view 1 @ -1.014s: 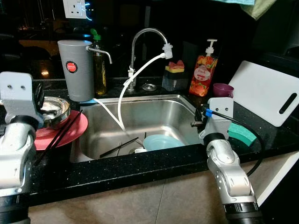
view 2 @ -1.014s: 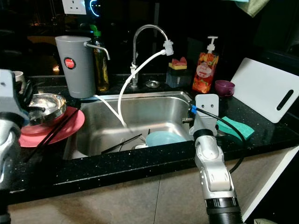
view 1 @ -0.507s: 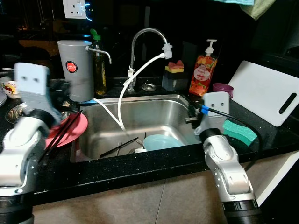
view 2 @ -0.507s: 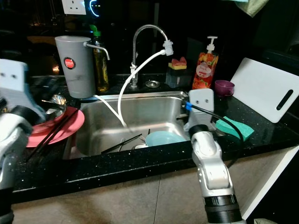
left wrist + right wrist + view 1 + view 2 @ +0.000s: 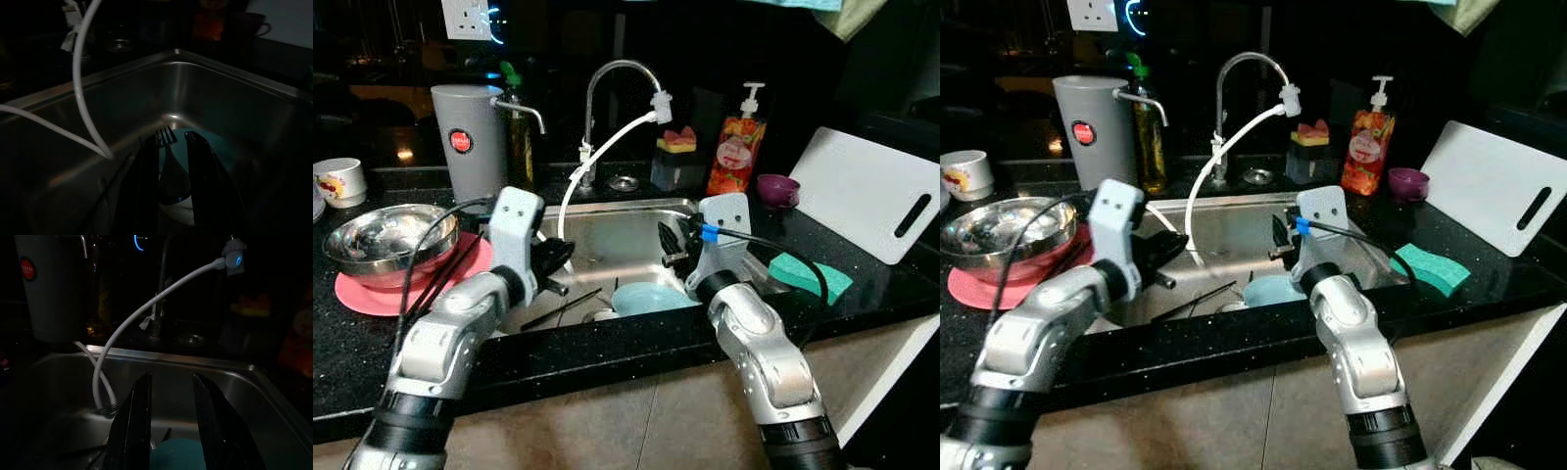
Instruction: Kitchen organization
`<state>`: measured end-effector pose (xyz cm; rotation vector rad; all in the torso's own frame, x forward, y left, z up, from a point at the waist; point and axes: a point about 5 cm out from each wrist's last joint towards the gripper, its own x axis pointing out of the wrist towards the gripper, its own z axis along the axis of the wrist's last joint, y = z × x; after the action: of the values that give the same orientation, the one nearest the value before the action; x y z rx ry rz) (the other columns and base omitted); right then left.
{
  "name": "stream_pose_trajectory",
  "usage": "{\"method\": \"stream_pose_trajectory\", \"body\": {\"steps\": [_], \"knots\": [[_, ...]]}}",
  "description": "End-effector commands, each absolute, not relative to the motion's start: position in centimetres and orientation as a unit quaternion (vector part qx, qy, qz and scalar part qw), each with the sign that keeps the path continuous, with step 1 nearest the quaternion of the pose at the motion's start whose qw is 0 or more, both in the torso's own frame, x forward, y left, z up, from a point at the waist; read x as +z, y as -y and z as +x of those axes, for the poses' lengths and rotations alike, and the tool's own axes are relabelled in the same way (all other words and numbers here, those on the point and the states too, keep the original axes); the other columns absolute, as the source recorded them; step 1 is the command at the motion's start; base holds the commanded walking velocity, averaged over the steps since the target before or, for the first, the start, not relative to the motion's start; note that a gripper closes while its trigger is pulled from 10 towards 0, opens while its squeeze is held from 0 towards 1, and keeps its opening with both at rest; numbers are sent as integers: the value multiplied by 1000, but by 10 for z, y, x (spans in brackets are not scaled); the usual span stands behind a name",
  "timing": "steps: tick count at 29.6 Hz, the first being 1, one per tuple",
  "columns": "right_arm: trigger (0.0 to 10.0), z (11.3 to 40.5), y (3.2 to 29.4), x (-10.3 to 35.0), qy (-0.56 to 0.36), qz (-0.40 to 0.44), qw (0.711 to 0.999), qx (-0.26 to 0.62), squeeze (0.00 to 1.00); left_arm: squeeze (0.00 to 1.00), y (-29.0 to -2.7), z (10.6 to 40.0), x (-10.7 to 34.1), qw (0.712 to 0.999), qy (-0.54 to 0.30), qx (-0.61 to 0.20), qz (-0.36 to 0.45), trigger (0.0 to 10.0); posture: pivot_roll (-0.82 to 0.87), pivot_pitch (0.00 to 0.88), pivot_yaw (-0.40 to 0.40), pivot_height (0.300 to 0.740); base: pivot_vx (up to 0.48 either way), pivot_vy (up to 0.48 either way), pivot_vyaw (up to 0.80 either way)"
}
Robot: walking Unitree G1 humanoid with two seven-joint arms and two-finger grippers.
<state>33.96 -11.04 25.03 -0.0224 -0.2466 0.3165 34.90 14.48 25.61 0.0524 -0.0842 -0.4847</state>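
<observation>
While both pincers hover, chopsticks (image 5: 563,307) lie diagonally in sink (image 5: 617,227).

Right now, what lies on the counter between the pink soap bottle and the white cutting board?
A small purple cup stands between the soap bottle and the cutting board, as the left eye view shows.

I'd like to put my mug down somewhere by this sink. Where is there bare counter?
The barest stretch is the black counter along the sink's front edge, though both arms lean over it. There is also a patch between the green sponge and the white cutting board. The left side is crowded: steel bowl on a pink plate, with chopsticks.
</observation>
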Motion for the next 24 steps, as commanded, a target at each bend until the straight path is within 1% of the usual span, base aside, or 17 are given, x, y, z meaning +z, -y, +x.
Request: {"method": "stream_pose_trajectory", "body": {"steps": [1, 3, 5, 7, 9, 11, 13, 14, 15, 16, 21, 24], "knots": [[10000, 336, 108, 248, 99, 20, 975, 198, 0, 0, -142, 353, 259, 969, 43, -241, 28, 10000, 97, 19, -50, 740, 0, 0, 0], [10000, 329, 103, 247, 92, 26, 964, 248, 0, 0, -144, 354, 262, 970, 42, -239, 25, 10000, 96, 22, -49, 740, 0, 0, 0], [10000, 327, 101, 247, 92, 25, 959, 266, 0, 0, -145, 354, 262, 970, 41, -239, 20, 10000, 95, 21, -48, 740, 0, 0, 0], [10000, 325, 98, 245, 93, -3, 958, 273, 0, 0, -146, 351, 267, 968, 55, -246, 0, 10000, 97, 24, -48, 740, 0, 0, 0], [10000, 326, 96, 244, 98, -43, 959, 263, 0, 0, -146, 347, 274, 961, 68, -266, -35, 10000, 97, 24, -48, 740, 0, 0, 0], [10000, 327, 88, 241, 112, -95, 955, 259, 0, 0, -146, 340, 279, 953, 71, -288, -60, 10000, 109, 26, -51, 740, 0, 0, 0], [10000, 327, 84, 240, 115, -106, 952, 262, 0, 0, -147, 337, 280, 950, 70, -298, -63, 10000, 116, 26, -48, 740, 0, 0, 0], [10000, 327, 84, 240, 115, -106, 952, 262, 0, 0, -147, 337, 280, 950, 70, -298, -63, 10000, 116, 26, -48, 740, 0, 0, 0], [10000, 326, 77, 242, 124, -110, 947, 275, 0, 0, -152, 328, 282, 938, 68, -337, -51, 10000, 135, 26, -40, 740, 0, 0, 0], [10000, 326, 77, 242, 124, -110, 947, 275, 0, 0, -152, 328, 282, 938, 68, -337, -51, 10000, 135, 26, -40, 740, 0, 0, 0], [10000, 326, 66, 244, 141, -118, 940, 288, 0, 0, -173, 311, 289, 912, 38, -408, -3, 10000, 164, 28, -14, 740, 0, 0, 0], [10000, 326, 62, 243, 151, -135, 937, 283, 0, 0, -179, 307, 293, 905, 25, -425, 15, 10000, 176, 28, 9, 740, 0, 0, 0]]}}
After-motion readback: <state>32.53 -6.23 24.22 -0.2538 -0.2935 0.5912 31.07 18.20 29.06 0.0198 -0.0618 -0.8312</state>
